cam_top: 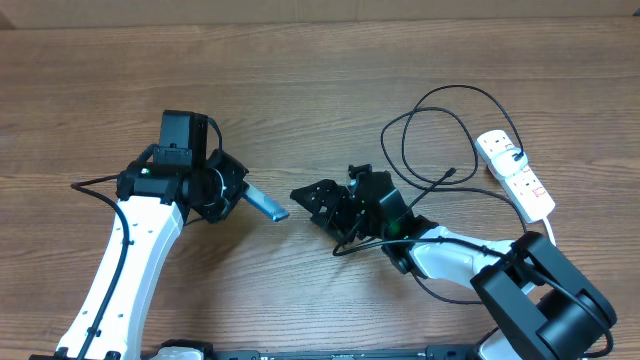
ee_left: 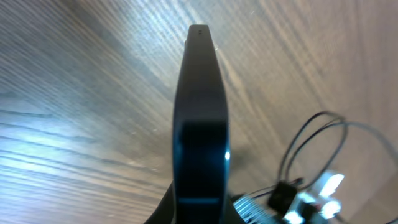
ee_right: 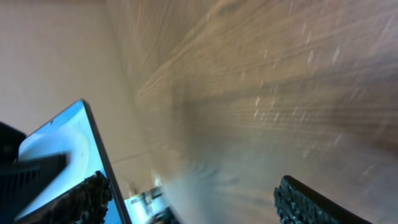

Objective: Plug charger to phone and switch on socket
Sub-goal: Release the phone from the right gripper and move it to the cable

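My left gripper [cam_top: 240,192] is shut on the phone [cam_top: 266,204] and holds it edge-up, its free end pointing right. In the left wrist view the phone [ee_left: 200,106] shows as a dark narrow edge rising from the jaws [ee_left: 199,218]. My right gripper [cam_top: 312,196] is open and empty, just right of the phone's free end. In the right wrist view the phone's light blue screen [ee_right: 59,146] lies by the left finger of the open jaws [ee_right: 193,199]. The charger [cam_top: 440,125] loops on the table, its plug tip [cam_top: 452,174] lying free. The socket [cam_top: 515,170] lies at the far right.
The socket's white cord [cam_top: 545,228] runs down by the right arm's base [cam_top: 545,305]. The charger's loops [ee_left: 311,137] and the blurred right arm show at the lower right of the left wrist view. The table is brown wood [cam_top: 320,80].
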